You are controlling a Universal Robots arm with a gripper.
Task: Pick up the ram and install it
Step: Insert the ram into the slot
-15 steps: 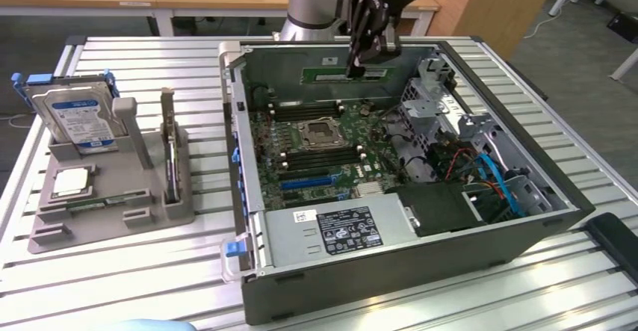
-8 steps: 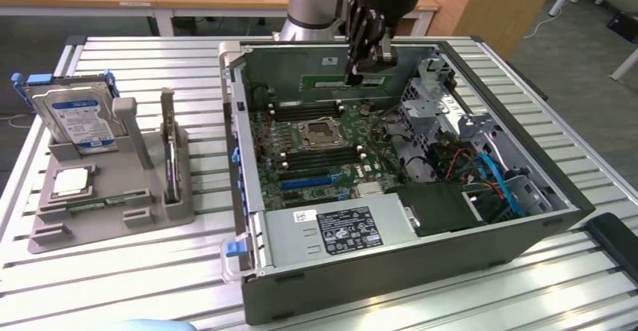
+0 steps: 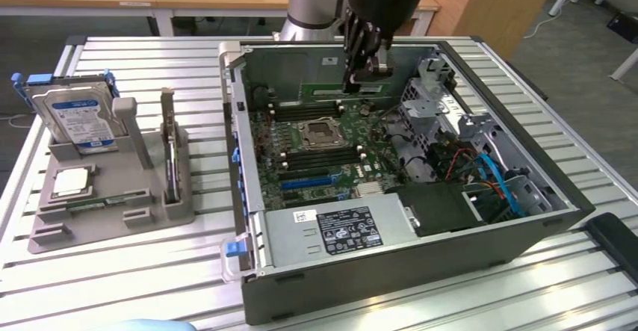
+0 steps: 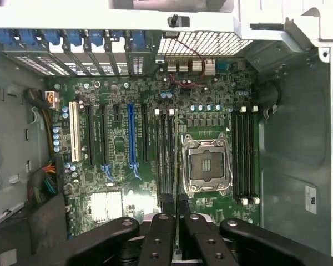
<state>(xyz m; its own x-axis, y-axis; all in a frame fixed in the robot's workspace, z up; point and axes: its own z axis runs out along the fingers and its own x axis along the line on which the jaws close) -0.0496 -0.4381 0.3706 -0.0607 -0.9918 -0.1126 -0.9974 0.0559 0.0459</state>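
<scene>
Install step in hand: hand point(image 3: 365, 75) clamped on the ram point(image 3: 367, 87), upper centre of the exterior view, hovering over the memory slots point(image 4: 165, 155) inside the open case point(image 3: 399, 264) on the bench point(image 3: 130, 271); my guess is seating calls for the stick squared to one slot

Green ram point(image 3: 334, 87), black gripper point(image 4: 176, 215), green motherboard point(image 3: 299, 163), blue-labelled silver hard drive point(image 3: 78, 114)

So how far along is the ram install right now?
Pickup looks done: the pincer is shut on the long thin green ram stick, held above the green motherboard inside the open grey computer case. Left: the stick is not yet seated in a black memory slot.
</scene>
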